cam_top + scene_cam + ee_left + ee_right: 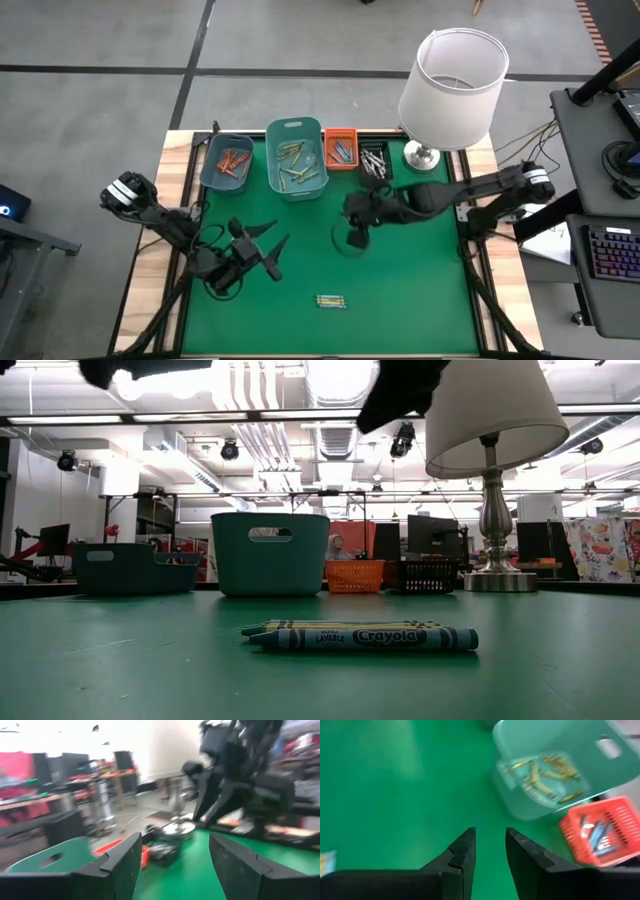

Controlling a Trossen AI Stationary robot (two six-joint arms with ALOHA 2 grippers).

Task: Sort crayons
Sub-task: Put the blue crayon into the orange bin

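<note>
A few crayons lie side by side on the green mat near its front edge. In the low view a blue crayon lies in front of a yellow-green one. My left gripper is open and empty above the mat, left of centre, with its fingers spread wide in its wrist view. My right gripper hangs above the mat's middle, short of the bins. Its fingers stand a little apart with nothing between them. Neither gripper touches a crayon.
Along the far edge stand a dark teal bin with orange-red crayons, a teal bin with yellow-green ones, an orange bin with blue ones and a black bin with grey-white ones. A lamp stands at the far right.
</note>
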